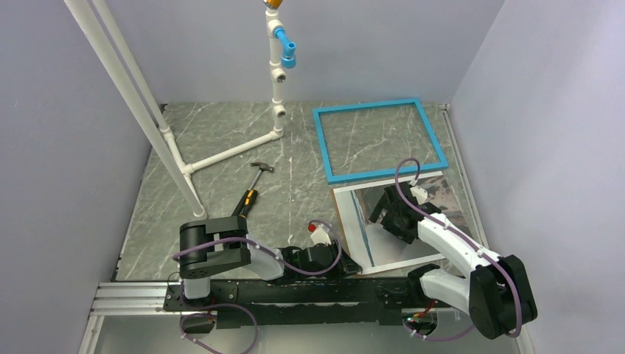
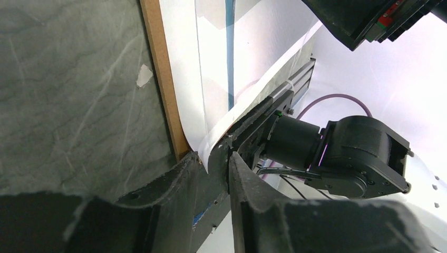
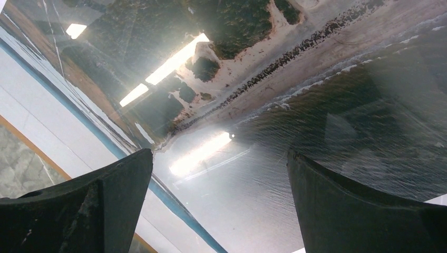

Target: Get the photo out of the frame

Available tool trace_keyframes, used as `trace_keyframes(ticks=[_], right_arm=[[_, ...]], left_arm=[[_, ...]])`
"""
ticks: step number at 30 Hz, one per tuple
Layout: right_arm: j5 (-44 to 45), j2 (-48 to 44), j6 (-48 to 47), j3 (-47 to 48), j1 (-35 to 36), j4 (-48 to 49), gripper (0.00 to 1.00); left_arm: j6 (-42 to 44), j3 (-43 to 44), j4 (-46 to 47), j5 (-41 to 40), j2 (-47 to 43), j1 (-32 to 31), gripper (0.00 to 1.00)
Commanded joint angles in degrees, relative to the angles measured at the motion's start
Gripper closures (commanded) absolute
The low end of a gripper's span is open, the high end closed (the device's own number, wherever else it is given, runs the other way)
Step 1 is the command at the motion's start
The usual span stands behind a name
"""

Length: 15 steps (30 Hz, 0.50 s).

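Observation:
The turquoise frame (image 1: pixel 379 140) lies flat at the back right, and the table top shows through it. In front of it the glossy photo (image 1: pixel 449 203) rests on a brown backing board (image 2: pixel 163 79), apart from the frame. My right gripper (image 1: pixel 387 214) hovers open just above the photo (image 3: pixel 295 79), its fingers spread wide (image 3: pixel 220 153) with nothing between them. My left gripper (image 1: pixel 346 259) is low at the photo's near left corner. That white corner (image 2: pixel 208 153) curls up between its jaws (image 2: pixel 213 158), which stand narrowly apart with a dark gap still showing.
A hammer (image 1: pixel 254 188) lies left of centre. A white pipe stand (image 1: pixel 276 88) rises at the back, with one long pipe slanting to the upper left. The aluminium base rail (image 1: pixel 133 295) runs along the near edge. Walls close in on three sides.

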Motion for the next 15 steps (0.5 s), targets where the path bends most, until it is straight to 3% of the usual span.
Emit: trace_keyframes(ticks=[1,15], right_arm=[[-2.68,0.51,0.66,-1.53,-0.28,2.89,0.01],[-2.51,-0.1,0.26,-1.57,-0.19,2.79,0.01]], left_arm=[[1.04,1.64,1.04,-2.05,0.74,0.2,0.69],[2.76,1.63,2.58,-2.73,1.69,0.96,0.76]])
